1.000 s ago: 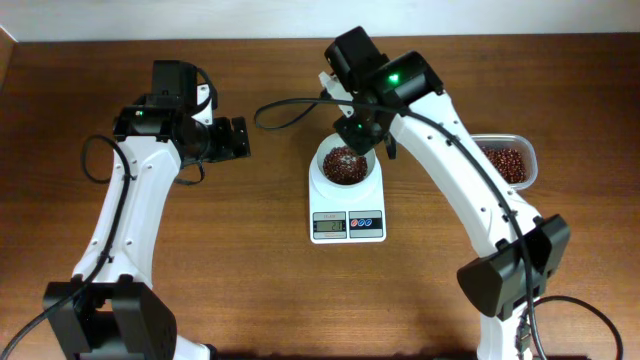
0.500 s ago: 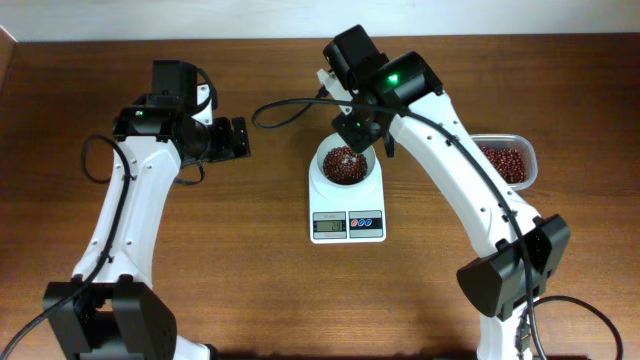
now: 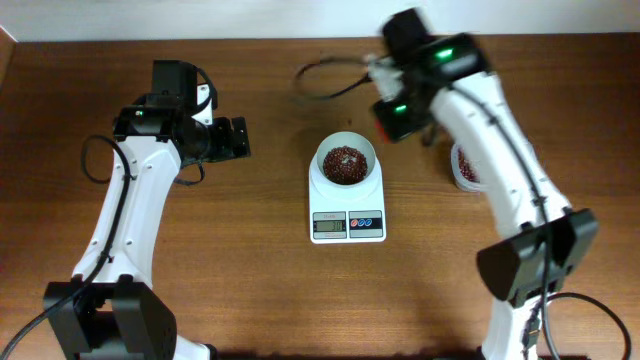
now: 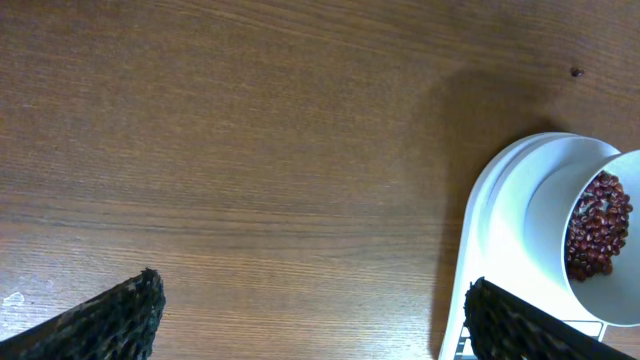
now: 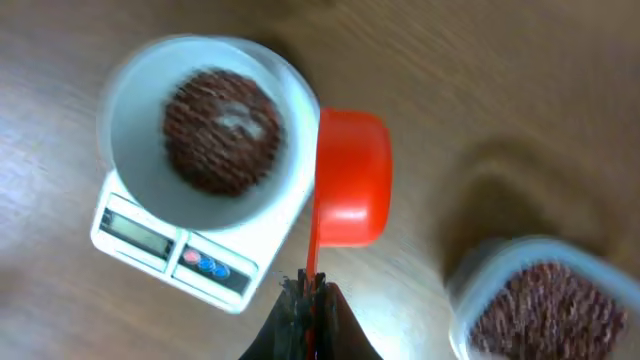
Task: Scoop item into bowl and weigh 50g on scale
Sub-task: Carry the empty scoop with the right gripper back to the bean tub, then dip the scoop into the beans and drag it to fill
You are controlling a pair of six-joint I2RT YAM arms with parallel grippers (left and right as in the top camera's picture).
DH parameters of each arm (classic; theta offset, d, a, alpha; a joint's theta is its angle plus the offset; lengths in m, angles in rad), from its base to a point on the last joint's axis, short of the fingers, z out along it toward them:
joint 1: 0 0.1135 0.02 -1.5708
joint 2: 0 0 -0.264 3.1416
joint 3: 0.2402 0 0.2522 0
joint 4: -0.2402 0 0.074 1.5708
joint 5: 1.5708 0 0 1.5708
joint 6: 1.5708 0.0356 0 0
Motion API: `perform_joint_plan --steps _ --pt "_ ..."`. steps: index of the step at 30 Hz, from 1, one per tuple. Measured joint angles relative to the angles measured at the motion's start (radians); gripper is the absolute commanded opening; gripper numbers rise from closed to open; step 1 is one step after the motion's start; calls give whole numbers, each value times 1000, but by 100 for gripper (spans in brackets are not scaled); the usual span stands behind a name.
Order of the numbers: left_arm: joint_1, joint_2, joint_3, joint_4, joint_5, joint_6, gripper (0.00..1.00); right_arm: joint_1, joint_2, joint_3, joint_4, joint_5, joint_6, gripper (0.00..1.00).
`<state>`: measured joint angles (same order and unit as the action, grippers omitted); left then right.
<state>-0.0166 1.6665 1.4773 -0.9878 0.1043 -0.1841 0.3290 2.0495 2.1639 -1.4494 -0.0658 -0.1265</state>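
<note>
Wood grain runs across the brown table (image 3: 250,290), with a pale strip of wall (image 3: 200,18) along its far edge. Near the middle sits the scale (image 3: 347,226), display facing the near edge, and the bowl (image 3: 347,141) stands on its platform with a mound of beans (image 3: 344,164) inside. One dark speck (image 4: 576,72) lies on the bare wood just beyond the scale. The left gripper (image 3: 242,138) hangs well to the left of the scale, its fingers spread wide and holding nothing. The right gripper (image 5: 310,290) is pressed tight on the thin handle of a red scoop (image 5: 350,190), whose cup hovers between the bowl and a tub (image 5: 462,282) of more beans on the right. From above, the right arm is blurred and hides most of that tub.
</note>
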Motion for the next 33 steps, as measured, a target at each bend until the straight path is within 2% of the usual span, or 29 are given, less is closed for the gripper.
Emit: perform_joint_plan --steps 7,13,21,27,33 --pt "0 0 0 0 0 0 99 -325 0 0 -109 -113 22 4" --pt "0 0 0 0 0 0 99 -488 0 -21 -114 -108 37 4" --pt "0 0 0 0 0 0 99 -511 24 -202 -7 -51 74 4" --pt "0 0 0 0 0 0 99 -511 26 -367 168 -55 104 4" --pt "0 0 0 0 0 0 99 -513 13 -369 137 -55 124 4"
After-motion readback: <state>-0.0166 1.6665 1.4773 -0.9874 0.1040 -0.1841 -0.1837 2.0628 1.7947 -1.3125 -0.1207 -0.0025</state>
